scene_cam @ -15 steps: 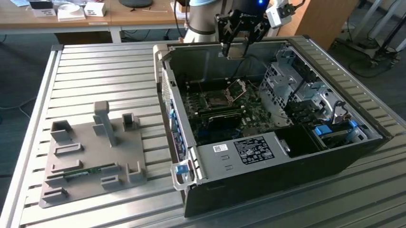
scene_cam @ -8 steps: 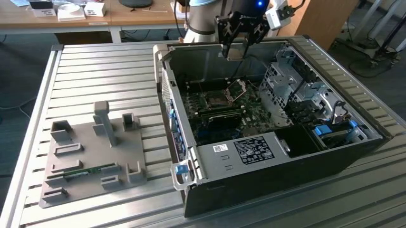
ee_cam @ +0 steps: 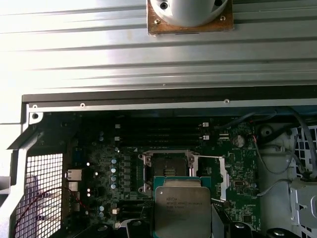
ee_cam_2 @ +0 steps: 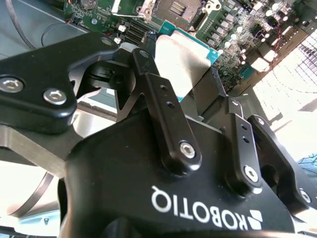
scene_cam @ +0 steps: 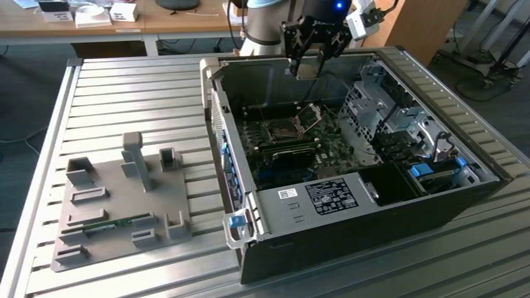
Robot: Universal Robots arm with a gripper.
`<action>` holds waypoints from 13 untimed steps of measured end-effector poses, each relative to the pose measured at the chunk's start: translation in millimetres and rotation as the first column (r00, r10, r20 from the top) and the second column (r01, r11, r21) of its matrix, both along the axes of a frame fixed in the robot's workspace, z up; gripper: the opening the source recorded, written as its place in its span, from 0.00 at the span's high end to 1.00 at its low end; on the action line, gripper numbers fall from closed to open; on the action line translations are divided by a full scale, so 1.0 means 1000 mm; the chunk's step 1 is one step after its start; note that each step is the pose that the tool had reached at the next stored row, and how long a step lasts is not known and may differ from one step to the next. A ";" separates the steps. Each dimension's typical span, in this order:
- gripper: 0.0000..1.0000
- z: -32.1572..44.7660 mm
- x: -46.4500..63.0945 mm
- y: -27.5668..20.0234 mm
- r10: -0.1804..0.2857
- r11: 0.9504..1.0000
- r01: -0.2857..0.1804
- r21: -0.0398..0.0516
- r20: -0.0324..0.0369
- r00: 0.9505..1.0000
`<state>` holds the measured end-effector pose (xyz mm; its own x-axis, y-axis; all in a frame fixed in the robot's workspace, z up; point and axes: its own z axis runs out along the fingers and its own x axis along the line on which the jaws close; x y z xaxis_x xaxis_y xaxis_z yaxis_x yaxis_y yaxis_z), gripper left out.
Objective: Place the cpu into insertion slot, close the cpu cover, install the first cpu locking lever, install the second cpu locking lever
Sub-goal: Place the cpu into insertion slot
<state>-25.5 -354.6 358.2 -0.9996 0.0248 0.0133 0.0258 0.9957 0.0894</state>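
Item: cpu (ee_cam: 182, 210) gripped in the hand (scene_cam: 307, 62) over the open computer case (scene_cam: 356, 236).
The cpu, a flat square chip with a matt silver-grey metal lid on a teal-edged base, is clamped by two opposite edges between the black metal fingers (ee_cam_2: 166, 106), which are narrowed upon it. It is held in the air, apart from the insertion slot (ee_cam: 166, 166), a dark square recess with a bright metal rim set into the green circuit board (ee_cam: 109, 168). The cpu cover (scene_cam: 309, 118), a thin silver frame, is seen tilted up on its hinge beside the slot. The black sheet-metal case is laid on a ribbed aluminium desk (scene_cam: 141, 93).
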 end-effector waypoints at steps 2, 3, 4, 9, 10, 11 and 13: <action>0.46 -0.0008 0.000 0.0000 0.000 1.000 0.000 0.000 0.001 1.000; 0.46 -0.0013 0.000 0.0000 0.000 1.000 0.000 0.000 0.001 1.000; 0.46 -0.0020 0.000 0.0000 0.000 1.000 0.000 0.000 0.001 1.000; 0.46 -0.0052 0.000 0.0000 0.000 1.000 0.000 0.000 0.004 1.000; 0.46 -0.0055 0.000 0.0000 0.000 1.000 0.000 0.000 0.004 1.000; 0.46 -0.0056 0.000 0.0000 0.000 1.000 0.000 0.000 0.004 1.000; 0.46 -0.0057 0.000 0.0000 0.000 1.000 0.000 0.000 0.004 1.000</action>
<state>-25.6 -354.6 352.5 -0.9996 0.0248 0.0097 0.0255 0.9957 0.0895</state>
